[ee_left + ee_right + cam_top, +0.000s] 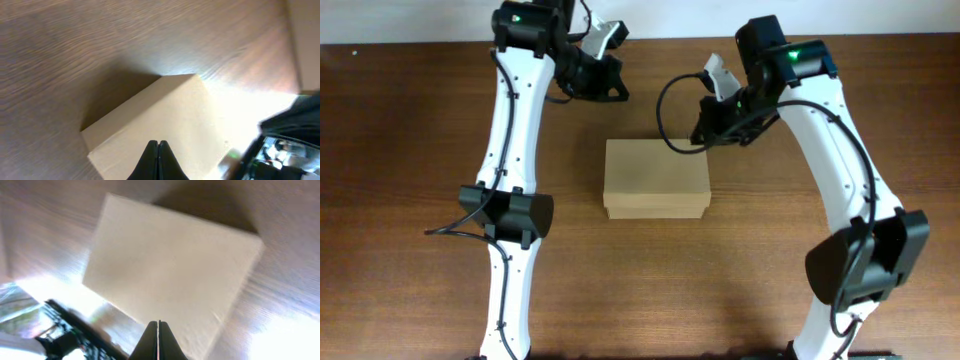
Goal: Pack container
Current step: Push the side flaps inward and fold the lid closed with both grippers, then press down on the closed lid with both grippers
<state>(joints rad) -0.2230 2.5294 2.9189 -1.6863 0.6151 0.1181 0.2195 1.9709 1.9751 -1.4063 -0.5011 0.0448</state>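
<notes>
So here's what you've got. The container (pixel 656 178) sits closed on the wooden table (pixel 420 120), lid flap lying flat on top, pretty much halfway between your two arms. Everything below is relative to that box.

Your left gripper (pixel 603 82) is off the box's far-left corner, clear of it and not touching. In the left wrist view the two fingers (pixel 152 159) are pressed together tip to tip, with nothing between them, and that clenched gripper (pixel 158 146) hangs above the box's top face (pixel 165 125). One corner of the box pokes up towards the top of that view, with bare wood all around it.

Your right gripper (pixel 717 122) is at the box's far-right corner, just beside the edge. From overhead you can't tell whether it touches the cardboard. The right wrist view is smeary, but you can still see the gripper (pixel 159 325) pinched closed and empty, with the box's top (pixel 170 265) filling most of the view under it.

A black cable (pixel 665 100) from the right arm loops out on the far side of the box, and its lower bend comes down over the far-right edge.

Nothing is lying on top of the box.
</notes>
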